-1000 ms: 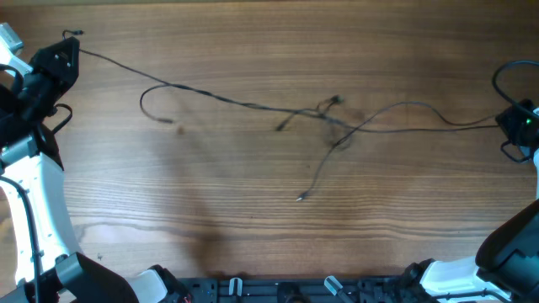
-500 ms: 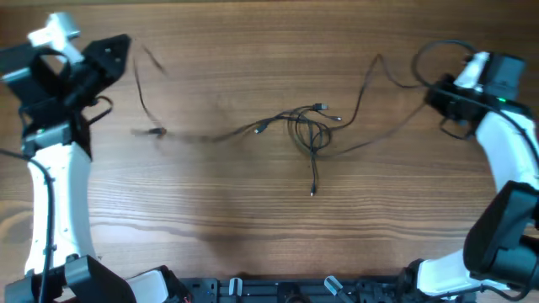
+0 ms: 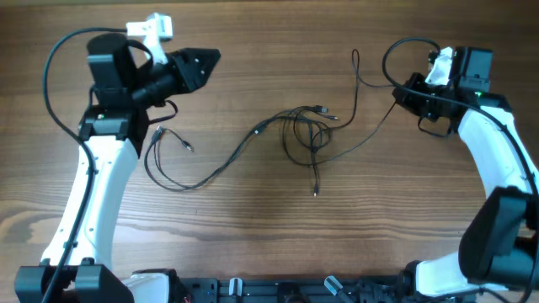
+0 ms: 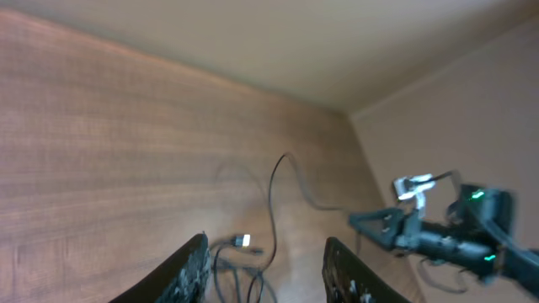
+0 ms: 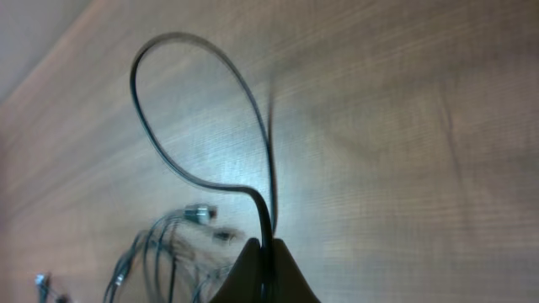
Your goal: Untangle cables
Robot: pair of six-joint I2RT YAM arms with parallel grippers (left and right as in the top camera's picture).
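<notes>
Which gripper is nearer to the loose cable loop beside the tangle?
Left. The left gripper is up and right of the cable loop in the overhead view; the right gripper is much farther, beyond the tangle.

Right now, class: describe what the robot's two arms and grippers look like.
The left arm and right arm have white links and black joints, with thick black cables looping off them. The left gripper and right gripper are black, tapered and two-fingered. A green light glows by the right wrist.
</notes>
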